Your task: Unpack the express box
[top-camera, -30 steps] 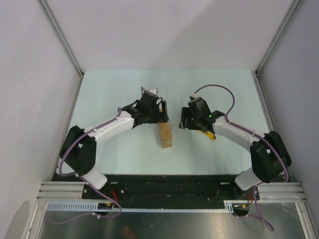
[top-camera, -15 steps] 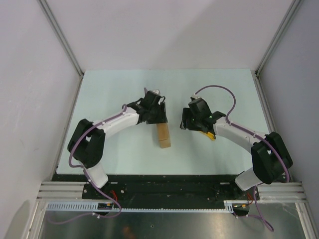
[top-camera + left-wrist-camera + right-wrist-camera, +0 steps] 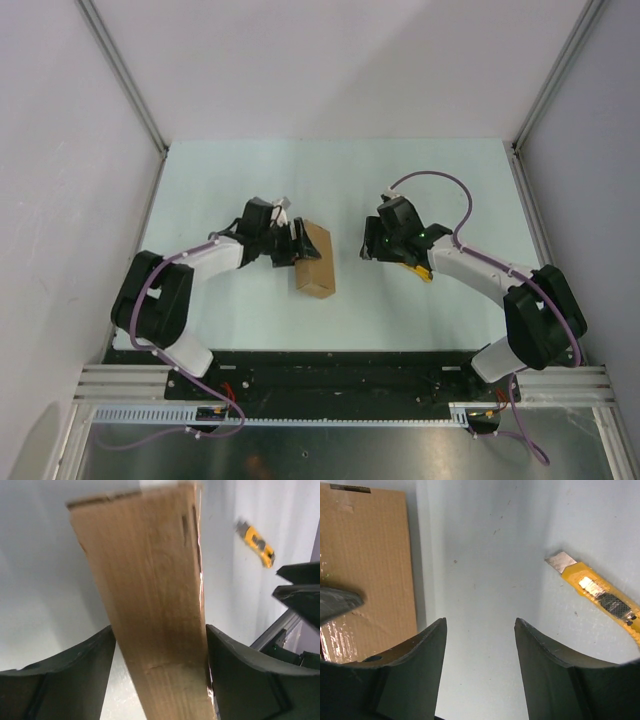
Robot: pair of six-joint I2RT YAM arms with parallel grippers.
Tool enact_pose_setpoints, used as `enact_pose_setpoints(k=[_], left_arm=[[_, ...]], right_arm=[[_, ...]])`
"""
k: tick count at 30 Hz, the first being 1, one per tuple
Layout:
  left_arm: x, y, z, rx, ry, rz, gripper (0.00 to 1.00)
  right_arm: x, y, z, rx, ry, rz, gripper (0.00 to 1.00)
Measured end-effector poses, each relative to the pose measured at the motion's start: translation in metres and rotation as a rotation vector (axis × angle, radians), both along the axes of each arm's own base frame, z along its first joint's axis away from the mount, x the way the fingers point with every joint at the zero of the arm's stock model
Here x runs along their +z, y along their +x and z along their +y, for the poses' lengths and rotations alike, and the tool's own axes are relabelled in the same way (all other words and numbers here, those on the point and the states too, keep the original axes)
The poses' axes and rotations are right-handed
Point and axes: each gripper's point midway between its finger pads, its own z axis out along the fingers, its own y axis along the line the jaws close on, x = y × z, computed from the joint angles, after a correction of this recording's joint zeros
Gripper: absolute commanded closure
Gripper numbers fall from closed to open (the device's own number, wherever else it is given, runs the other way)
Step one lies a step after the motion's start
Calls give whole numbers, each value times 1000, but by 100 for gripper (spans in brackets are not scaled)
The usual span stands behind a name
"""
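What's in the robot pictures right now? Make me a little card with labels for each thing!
Box: express box, brown cardboard, near the middle of the table
Left gripper: left gripper closed on the express box, one finger on each side
Right gripper: right gripper open, nothing between its fingers
Knife: utility knife, yellow and black, lying on the table beside the right gripper, silver blade tip showing
Who touches the knife: nobody
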Motion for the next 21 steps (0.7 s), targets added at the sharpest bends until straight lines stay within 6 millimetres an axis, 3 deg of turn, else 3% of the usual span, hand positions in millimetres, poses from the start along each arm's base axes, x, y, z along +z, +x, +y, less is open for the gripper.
enact_pose_setpoints(k=[3,6,12,17,21], left_arm=[[-16,-17,9,-4,-8,56,14],[-20,-25,25,28,-11,74,13],[10,-13,57,128,-43,-28,13],[17,-7,82,223,-12,-81,20],[7,-8,92,254,5,-60,34]], right_arm=[[1,-1,5,14,8,-5,39],[3,-4,12,38,16,-14,38],[12,-14,40,153,47,-62,38],[28,-23,76,284,125,-133,37],[32,-27,101,367,153,-183,34]])
